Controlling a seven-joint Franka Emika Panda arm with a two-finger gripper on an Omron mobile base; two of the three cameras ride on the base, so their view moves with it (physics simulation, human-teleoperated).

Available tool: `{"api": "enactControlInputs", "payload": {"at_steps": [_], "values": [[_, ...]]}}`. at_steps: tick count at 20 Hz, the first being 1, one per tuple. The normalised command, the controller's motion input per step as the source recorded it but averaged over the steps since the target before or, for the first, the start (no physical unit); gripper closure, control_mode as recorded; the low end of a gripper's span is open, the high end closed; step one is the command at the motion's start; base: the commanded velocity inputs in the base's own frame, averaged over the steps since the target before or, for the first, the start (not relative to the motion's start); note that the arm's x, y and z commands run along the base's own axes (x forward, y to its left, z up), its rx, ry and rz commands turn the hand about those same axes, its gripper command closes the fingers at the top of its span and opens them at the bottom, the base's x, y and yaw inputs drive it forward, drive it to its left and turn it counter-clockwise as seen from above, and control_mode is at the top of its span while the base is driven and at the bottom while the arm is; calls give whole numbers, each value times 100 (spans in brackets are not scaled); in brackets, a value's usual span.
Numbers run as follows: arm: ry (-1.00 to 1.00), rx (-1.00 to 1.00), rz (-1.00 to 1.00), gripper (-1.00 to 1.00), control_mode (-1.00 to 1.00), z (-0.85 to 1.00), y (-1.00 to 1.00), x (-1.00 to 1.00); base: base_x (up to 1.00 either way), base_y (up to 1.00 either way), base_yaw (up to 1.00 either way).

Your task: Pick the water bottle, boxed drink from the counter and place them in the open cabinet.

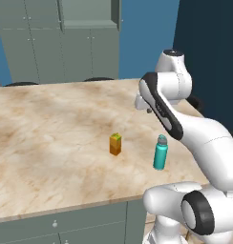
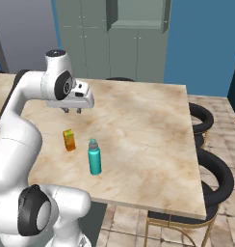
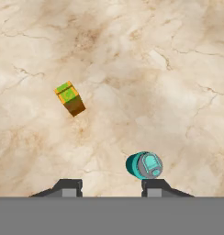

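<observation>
The teal water bottle [image 1: 160,153] [image 2: 94,157] stands upright on the marbled counter [image 1: 51,133] [image 2: 138,125] near its front edge. The orange boxed drink [image 1: 115,144] [image 2: 69,140] stands upright a short way to its left. My gripper [image 1: 148,110] [image 2: 72,111] hangs above the counter just left of the bottle, pointing down, open with nothing between its fingers. In the hand view the gripper [image 3: 111,188] looks down on the bottle's cap [image 3: 143,165], just above the right fingertip, and on the carton [image 3: 70,98] further off. The open cabinet [image 1: 90,24] [image 2: 138,24] is on the far wall.
Two black stools with gold legs [image 2: 213,176] [image 2: 201,116] stand along the counter's right side. More dark stool tops [image 1: 20,84] show at the far edge. Grey-green drawer fronts [image 1: 66,224] run below the front edge. Bare marble stretches left of the carton.
</observation>
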Motion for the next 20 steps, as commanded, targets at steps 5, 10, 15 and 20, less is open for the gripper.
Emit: {"api": "enactControlInputs", "payload": {"at_steps": [5, 10, 15, 20], "values": [[-1, 1, 0, -100, -100, -5, -7, -14, 0, 0, 0], [-11, 13, 0, -100, -100, -10, -33, -31, 0, 0, 0], [-8, 17, 7, -100, -100, -10, -41, -29, 0, 0, 0], [0, 17, 15, -100, -100, -15, -38, -22, 0, 0, 0]]}}
